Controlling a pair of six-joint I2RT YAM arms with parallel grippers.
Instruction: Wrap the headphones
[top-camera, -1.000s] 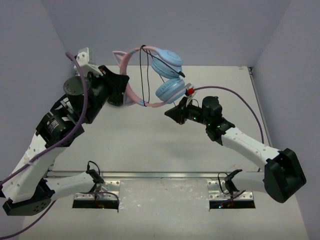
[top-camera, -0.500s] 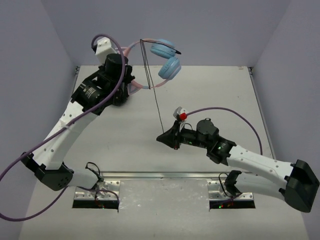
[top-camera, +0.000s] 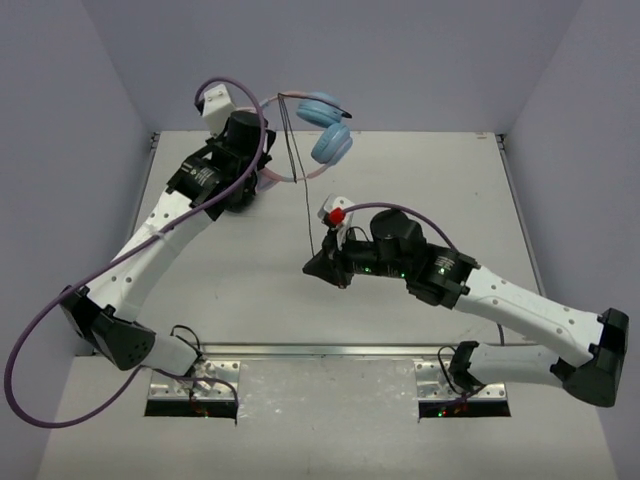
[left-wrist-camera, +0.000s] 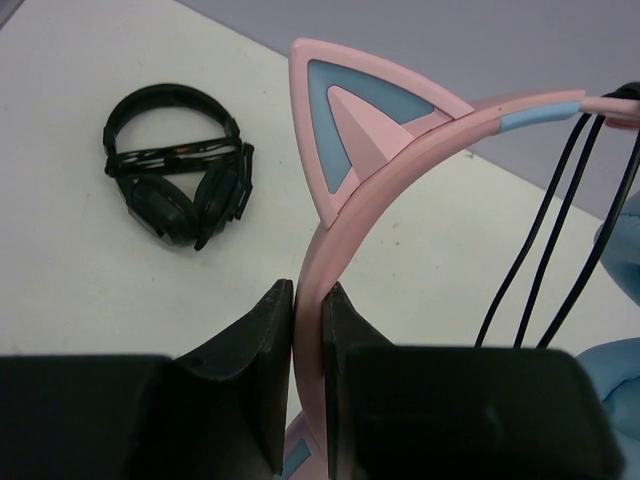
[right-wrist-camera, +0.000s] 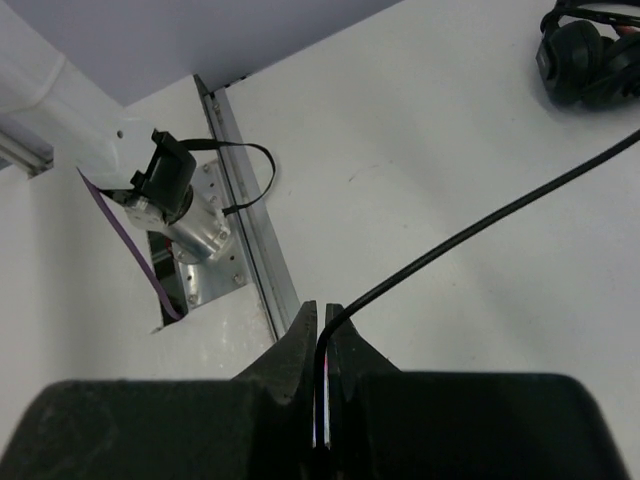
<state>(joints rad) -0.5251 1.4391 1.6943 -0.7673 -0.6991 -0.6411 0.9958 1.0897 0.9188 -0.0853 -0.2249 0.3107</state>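
Pinching curved pink headphones (left-wrist-camera: 345, 190), thin blk cable (right-wrist-camera: 500, 218).

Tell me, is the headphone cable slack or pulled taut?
Taut: the cable runs in a straight line from the headphones down to the right gripper, which is shut on it.

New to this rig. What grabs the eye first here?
The pink cat-ear headphones hang above the table near its far edge, the left gripper clamped on the headband. Their black cable runs straight down to the right gripper, pinched shut on it mid-table. An all-black pair of headphones lies on the table in the left wrist view.
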